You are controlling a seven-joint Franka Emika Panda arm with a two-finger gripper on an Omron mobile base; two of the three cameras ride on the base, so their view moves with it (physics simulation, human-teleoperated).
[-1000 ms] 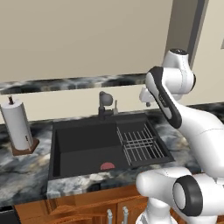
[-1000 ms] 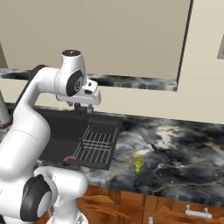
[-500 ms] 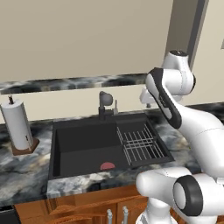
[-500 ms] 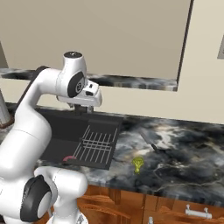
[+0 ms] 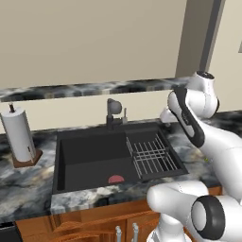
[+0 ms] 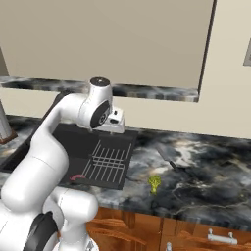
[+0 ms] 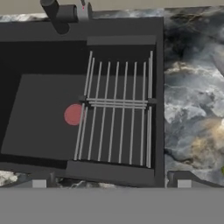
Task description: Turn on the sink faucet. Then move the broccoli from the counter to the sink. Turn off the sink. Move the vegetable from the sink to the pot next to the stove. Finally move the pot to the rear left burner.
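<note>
The black sink (image 5: 94, 163) is set into the marbled counter, with its dark faucet (image 5: 113, 111) at the back rim. In the hand view the faucet (image 7: 57, 15) is at the top left and the sink (image 7: 39, 57) lies below. My gripper (image 7: 111, 183) hovers open above the sink's right half, over the wire rack (image 7: 116, 109), with nothing between its tips. From the right base camera the gripper (image 6: 116, 126) hangs above the sink's right rim. The small green broccoli (image 6: 155, 183) lies on the counter to the right of the sink. The pot and burner are out of view.
A paper towel roll (image 5: 19, 137) stands on the counter left of the sink. A red drain (image 7: 73, 114) marks the basin floor. A ledge (image 5: 94, 90) runs along the wall behind the faucet. The marbled counter (image 6: 206, 176) stretches to the right.
The arm has swung to the right and a little lower, carrying the hand from over the middle of the sink toward its right side. The gripper stayed open.
</note>
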